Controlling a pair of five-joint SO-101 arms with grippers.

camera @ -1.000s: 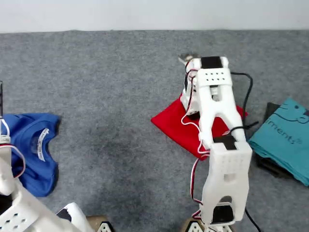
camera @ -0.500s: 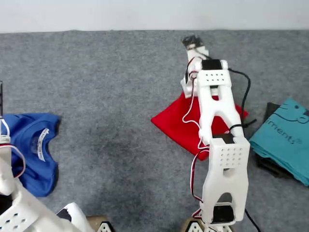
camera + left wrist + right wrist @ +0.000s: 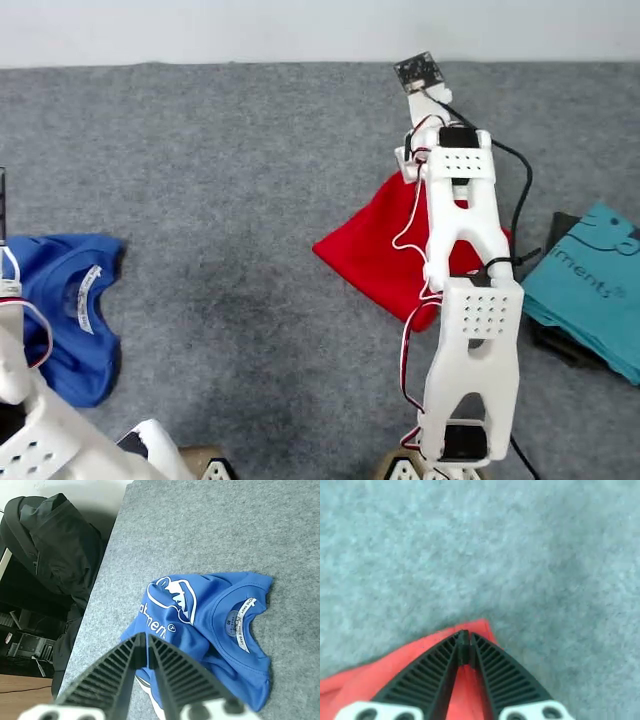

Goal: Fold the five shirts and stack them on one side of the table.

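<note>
A red shirt (image 3: 372, 250) lies right of centre on the grey table (image 3: 220, 200), its far corner drawn up toward the back. My right gripper (image 3: 464, 642) is shut on that corner of the red shirt (image 3: 395, 680), just above the table. A crumpled blue shirt (image 3: 70, 310) with white print lies at the left edge. Above the blue shirt (image 3: 210, 625) my left gripper (image 3: 146, 645) hangs shut with nothing in it. A folded teal shirt (image 3: 590, 280) rests on a dark folded one (image 3: 555, 340) at the right edge.
The right arm (image 3: 465, 300) stretches from the front edge over the red shirt toward the back. The left arm's base (image 3: 30, 420) sits at the front left corner. A black bag (image 3: 50, 545) lies beyond the table's left side.
The right arm has stretched toward the back of the table, pulling the red shirt's far corner with it. The left arm and blue shirt have not moved.
</note>
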